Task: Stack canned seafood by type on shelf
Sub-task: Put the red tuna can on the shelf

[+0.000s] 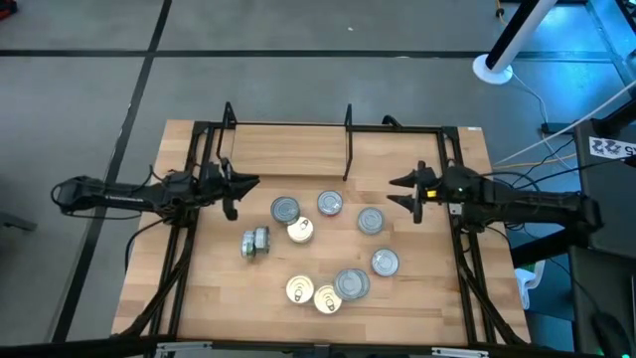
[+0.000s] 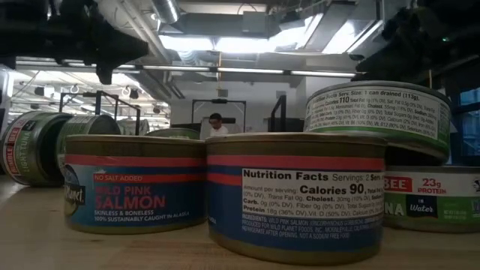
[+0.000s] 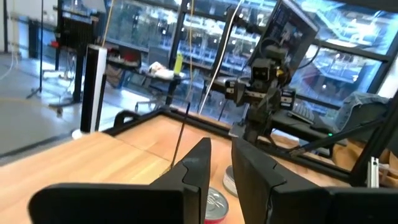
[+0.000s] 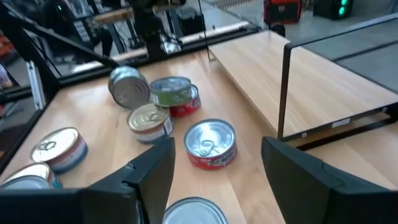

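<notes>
Several short round tins of canned seafood lie scattered on the wooden tabletop (image 1: 219, 298), among them a silver-lidded one (image 1: 285, 210), a gold-lidded one (image 1: 300, 231) and one lying on its side (image 1: 255, 243). The shelf (image 1: 288, 149), a light board between thin black uprights, stands along the far edge with no tins on it. My left gripper (image 1: 246, 194) hovers at the left of the tins, with a narrow gap and nothing between its fingers (image 3: 199, 158). My right gripper (image 1: 397, 192) hovers at their right, wide open above bare table.
A black frame (image 1: 467, 259) runs along the table's left and right sides. The low view shows two salmon tins (image 2: 135, 184) up close and one tin stacked on another (image 2: 379, 112). A person (image 2: 216, 124) sits far off in the room.
</notes>
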`<state>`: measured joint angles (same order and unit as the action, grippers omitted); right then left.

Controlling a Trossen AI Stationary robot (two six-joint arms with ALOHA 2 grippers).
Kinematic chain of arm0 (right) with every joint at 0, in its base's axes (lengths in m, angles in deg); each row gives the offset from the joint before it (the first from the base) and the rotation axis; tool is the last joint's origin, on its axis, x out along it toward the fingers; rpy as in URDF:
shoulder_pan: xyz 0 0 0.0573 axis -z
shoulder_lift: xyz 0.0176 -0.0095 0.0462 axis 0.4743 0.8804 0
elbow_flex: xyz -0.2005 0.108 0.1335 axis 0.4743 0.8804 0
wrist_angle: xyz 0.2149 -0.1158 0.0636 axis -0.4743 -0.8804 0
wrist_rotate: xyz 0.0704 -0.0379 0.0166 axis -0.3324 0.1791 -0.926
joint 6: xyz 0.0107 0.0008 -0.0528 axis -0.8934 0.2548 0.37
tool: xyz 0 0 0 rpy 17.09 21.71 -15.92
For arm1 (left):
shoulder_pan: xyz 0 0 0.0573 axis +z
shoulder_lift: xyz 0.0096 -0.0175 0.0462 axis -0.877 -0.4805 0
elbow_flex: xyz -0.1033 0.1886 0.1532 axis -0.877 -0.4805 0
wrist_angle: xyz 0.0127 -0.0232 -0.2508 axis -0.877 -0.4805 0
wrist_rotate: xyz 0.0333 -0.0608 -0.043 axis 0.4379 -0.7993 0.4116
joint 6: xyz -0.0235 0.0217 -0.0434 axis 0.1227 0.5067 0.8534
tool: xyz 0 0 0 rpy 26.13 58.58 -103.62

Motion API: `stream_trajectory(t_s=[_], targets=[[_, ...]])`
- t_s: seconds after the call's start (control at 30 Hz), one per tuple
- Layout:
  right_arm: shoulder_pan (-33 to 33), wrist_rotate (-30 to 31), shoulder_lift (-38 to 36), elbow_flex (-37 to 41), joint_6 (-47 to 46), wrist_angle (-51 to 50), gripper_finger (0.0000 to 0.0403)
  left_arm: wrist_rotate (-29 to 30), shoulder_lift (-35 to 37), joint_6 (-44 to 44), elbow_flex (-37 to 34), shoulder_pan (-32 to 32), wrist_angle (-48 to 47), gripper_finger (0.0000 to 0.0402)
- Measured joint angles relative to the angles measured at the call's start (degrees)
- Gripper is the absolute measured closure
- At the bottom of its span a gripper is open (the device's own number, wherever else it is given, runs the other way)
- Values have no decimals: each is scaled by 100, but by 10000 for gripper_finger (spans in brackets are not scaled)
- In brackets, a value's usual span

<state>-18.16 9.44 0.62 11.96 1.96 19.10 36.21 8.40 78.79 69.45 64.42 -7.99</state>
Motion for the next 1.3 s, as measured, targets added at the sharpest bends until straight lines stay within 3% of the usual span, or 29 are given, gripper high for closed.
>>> stream_trajectory(t_s=[0.2,0.33,0.73,0.97,1.3], targets=[[0,0,715,-640,-3,-717,162,0,-758,31,434,0,85,341],[-1,-1,1260,-939,150,-667,162,0,-1290,26,797,0,118,341],[-6,-503,2845,-1363,2776,-514,162,0,-2833,-164,1766,-1,106,341],[-6,-816,3561,-1392,3454,611,162,0,-3567,-159,2074,-4,101,341],[-264,-794,4546,-1394,3612,2047,162,0,-4031,-133,2278,-4,118,341]])
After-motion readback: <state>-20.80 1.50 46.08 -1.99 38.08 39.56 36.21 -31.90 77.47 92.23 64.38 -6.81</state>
